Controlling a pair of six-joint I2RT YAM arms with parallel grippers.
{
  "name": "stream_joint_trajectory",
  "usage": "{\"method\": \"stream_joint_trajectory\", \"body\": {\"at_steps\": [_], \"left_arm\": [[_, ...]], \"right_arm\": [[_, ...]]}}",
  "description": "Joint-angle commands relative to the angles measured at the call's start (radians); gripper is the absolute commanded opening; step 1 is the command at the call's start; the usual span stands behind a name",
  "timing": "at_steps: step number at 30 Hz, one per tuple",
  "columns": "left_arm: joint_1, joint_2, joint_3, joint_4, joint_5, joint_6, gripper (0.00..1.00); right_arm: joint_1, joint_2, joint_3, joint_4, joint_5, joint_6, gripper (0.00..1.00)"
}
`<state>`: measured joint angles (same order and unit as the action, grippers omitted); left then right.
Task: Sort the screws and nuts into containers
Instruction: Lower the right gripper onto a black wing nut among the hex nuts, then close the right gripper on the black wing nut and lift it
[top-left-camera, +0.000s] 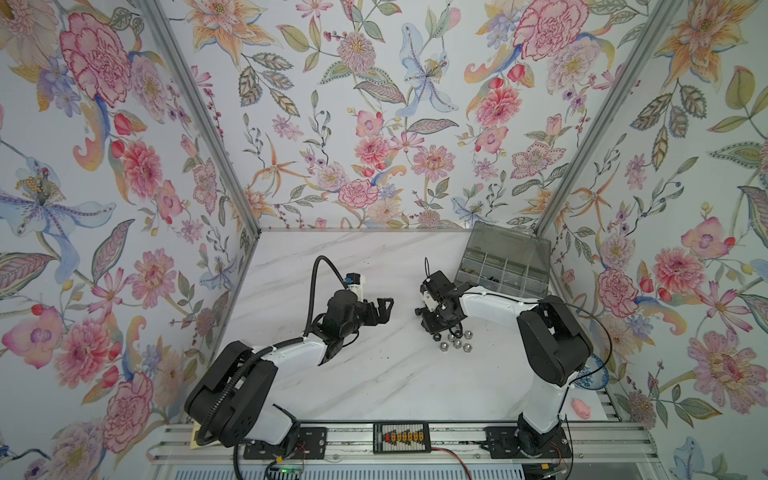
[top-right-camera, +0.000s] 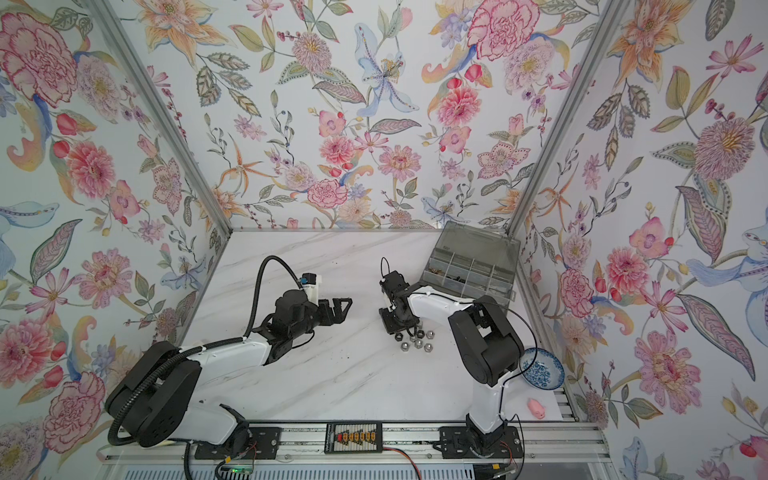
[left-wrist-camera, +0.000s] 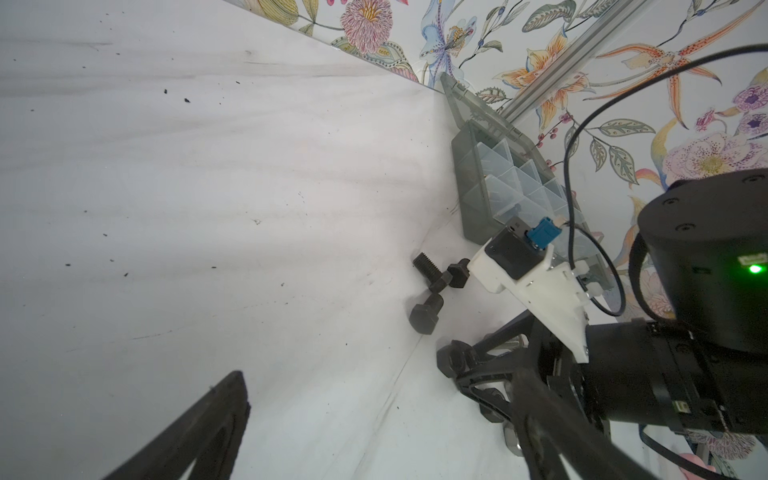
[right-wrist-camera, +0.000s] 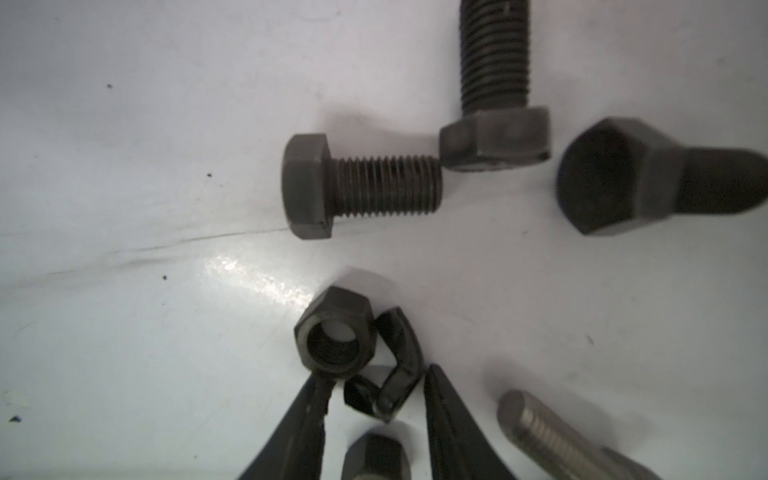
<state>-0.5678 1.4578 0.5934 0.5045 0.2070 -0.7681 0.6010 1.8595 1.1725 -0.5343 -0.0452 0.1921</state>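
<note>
The right gripper (right-wrist-camera: 376, 399) points down over the hardware pile on the white, grey-veined marble-look table (top-left-camera: 374, 386). Its 2 matte black tapered fingers (right-wrist-camera: 299, 436) stand narrowly apart around a glossy black hexagonal nut (right-wrist-camera: 388, 374) that is tipped on edge; whether the pads press it cannot be told. Touching that nut lies a second black nut (right-wrist-camera: 334, 332), flat, its threaded bore showing. Beyond them lie 3 dull black screws (right-wrist-camera: 361, 187) with hex heads and coarse threaded shafts, 2 of them touching head to shaft tip. Just beside the fingers rests a silver bolt (right-wrist-camera: 557, 436) with a brushed metallic thread.

In both top views, a cluster of shiny silver nuts (top-left-camera: 457, 341) sits on the table just in front of that gripper. The smoky-grey translucent organiser box (top-left-camera: 505, 270) stands at the far right corner, its lid raised, clear dividers forming its compartments.

The left gripper (top-left-camera: 384, 309) hovers well apart from the pile, its angular black jaws wide and empty.
</note>
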Motion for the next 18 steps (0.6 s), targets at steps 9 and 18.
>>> {"method": "stream_joint_trajectory", "body": {"at_steps": [9, 18], "left_arm": [[-0.006, 0.029, 0.006, 0.040, 0.025, -0.006, 0.99], [-0.006, 0.032, 0.003, 0.043, 0.024, -0.006, 0.99]], "right_arm": [[-0.022, 0.031, -0.006, -0.003, -0.016, 0.027, 0.34], [-0.030, 0.032, -0.010, -0.003, -0.028, 0.025, 0.23]]}}
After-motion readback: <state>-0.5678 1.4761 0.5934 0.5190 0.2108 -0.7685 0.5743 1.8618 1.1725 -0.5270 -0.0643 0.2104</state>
